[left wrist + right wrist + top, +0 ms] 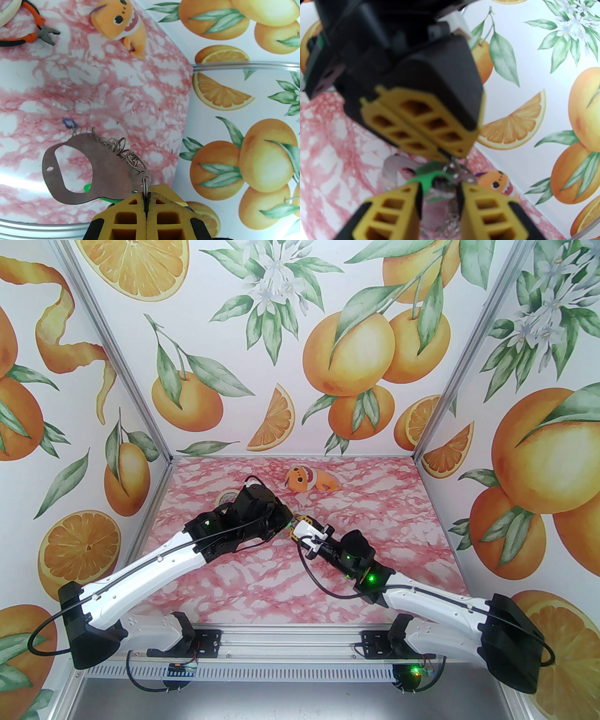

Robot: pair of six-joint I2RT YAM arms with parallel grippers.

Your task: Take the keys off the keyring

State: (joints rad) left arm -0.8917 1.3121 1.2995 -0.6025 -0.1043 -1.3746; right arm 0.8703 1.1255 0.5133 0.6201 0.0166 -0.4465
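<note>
1. Keyring (117,174): a grey D-shaped metal plate, seen flat-on from the left wrist. It is held over the pink marbled table (262,582), about mid-table, where the two grippers meet. A row of small wire rings (121,145) is strung along its upper edge.
2. Green key (427,180): it lies behind the plate and is glimpsed through the cut-out and under the lower edge.
3. Blue key (68,123): only a thin blue edge is seen, at the far end of the ring row.
4. Left gripper (146,195): the jaws are pressed together, pinching the last small ring at the keyring's near corner.
5. Right gripper (438,187): the jaws are partly spread, with the green key and blurred metal between them. The green key lies against one fingertip. Whether anything is pinched cannot be told.
6. Plush toy (307,479): orange, near the back of the table, well apart from the grippers.
7. Tape roll (228,497): noted behind the left arm, with orange-handled pliers (35,35) just beside it.
</note>
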